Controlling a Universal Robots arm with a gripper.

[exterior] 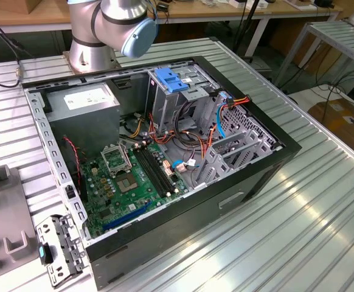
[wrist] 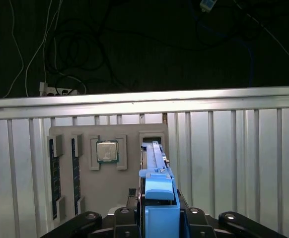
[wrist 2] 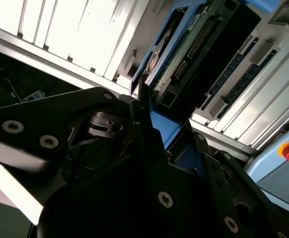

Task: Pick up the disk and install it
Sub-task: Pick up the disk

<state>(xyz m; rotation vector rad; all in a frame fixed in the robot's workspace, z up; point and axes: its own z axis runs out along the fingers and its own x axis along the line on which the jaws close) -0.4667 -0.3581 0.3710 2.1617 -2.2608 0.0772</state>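
In the first wrist view the disk point(wrist: 156, 171) appears edge-on, its bright blue carrier rail running away from my gripper point(wrist: 157, 214). Black fingers point(wrist: 127, 218) flank the blue carrier on both sides, shut on it. The disk's far end lines up with an open slot point(wrist: 151, 139) in a grey holder tray point(wrist: 129, 173); I cannot tell whether it still touches the tray. In the second wrist view the disk's underside point(wrist 2: 186, 52) shows a green circuit board and a connector row, with the blue rail point(wrist 2: 163, 125) against my gripper point(wrist 2: 152, 126).
The open computer case point(exterior: 274, 152) lies on the slatted metal table, with a motherboard point(exterior: 131, 176) and a tall metal cage topped by a blue bracket point(exterior: 168, 79). My arm's base point(exterior: 92, 48) stands behind it. The tray holds a processor point(wrist: 107, 151) and memory sticks point(wrist: 55, 173).
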